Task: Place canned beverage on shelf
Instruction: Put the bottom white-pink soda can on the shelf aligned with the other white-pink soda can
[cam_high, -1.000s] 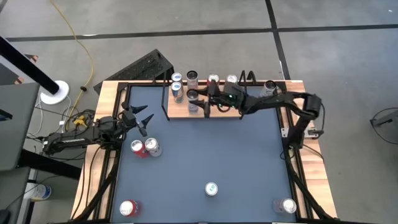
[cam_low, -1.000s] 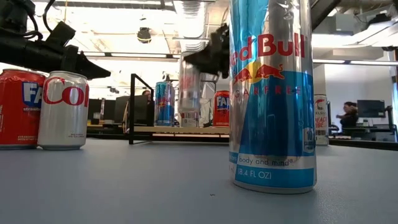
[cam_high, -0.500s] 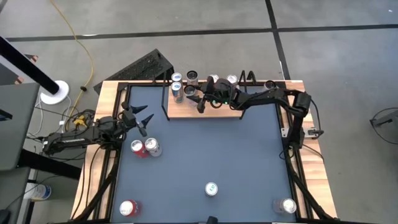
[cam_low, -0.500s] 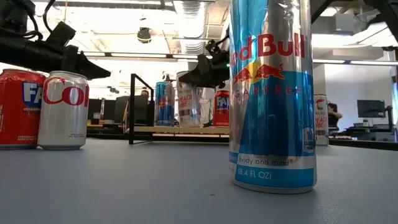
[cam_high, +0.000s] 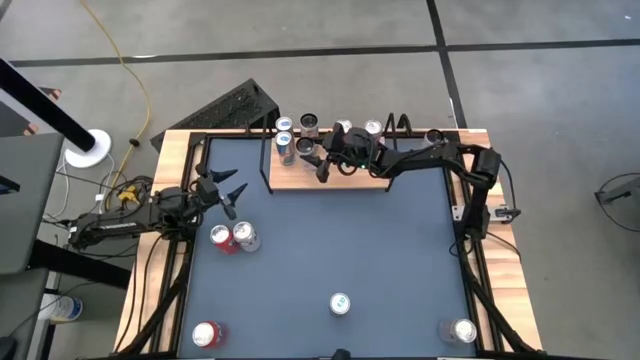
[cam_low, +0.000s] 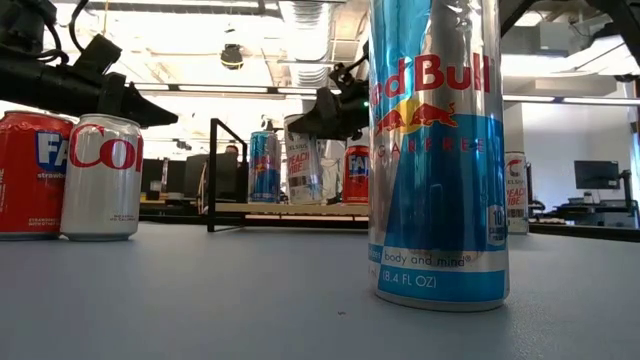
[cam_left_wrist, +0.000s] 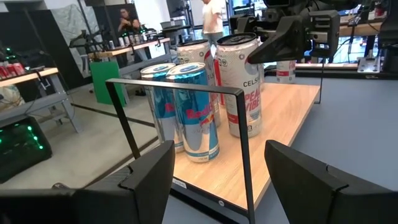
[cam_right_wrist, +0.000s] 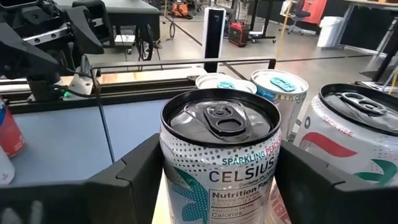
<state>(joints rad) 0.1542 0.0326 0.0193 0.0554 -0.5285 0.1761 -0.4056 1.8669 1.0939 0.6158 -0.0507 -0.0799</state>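
- Nearest, a red can (cam_high: 205, 334) stands at the surface's (cam_high: 330, 240) near-left corner and a silver can (cam_high: 463, 330) at its near-right corner.
- A tall Red Bull can (cam_low: 435, 150) stands upright between them, close to the middle of the near edge.
- Farther in, by the left edge, a Fanta can (cam_low: 30, 175) and a Coke can (cam_low: 100, 178) stand upright, touching side by side.
- The left claw (cam_high: 226, 190) hovers just beyond that pair, spread wide with nothing in it, pointing toward the shelf.
- The shelf (cam_high: 350, 180) lies along the far edge, its light board framed by black wire at the ends.
- The Celsius can (cam_right_wrist: 217, 124) stands upright on the board toward the shelf's left end, near its front edge.
- The right claw (cam_right_wrist: 217, 158) reaches in from the right and sits around this can, one side on each flank. Whether it presses the can or has let go cannot be told.
- Two blue cans (cam_left_wrist: 186, 112) stand just beside the Celsius can at the shelf's left end, and a peach can (cam_right_wrist: 354, 137) stands close on its other side.
- Beyond the surface, a person (cam_left_wrist: 213, 15) stands in the room.
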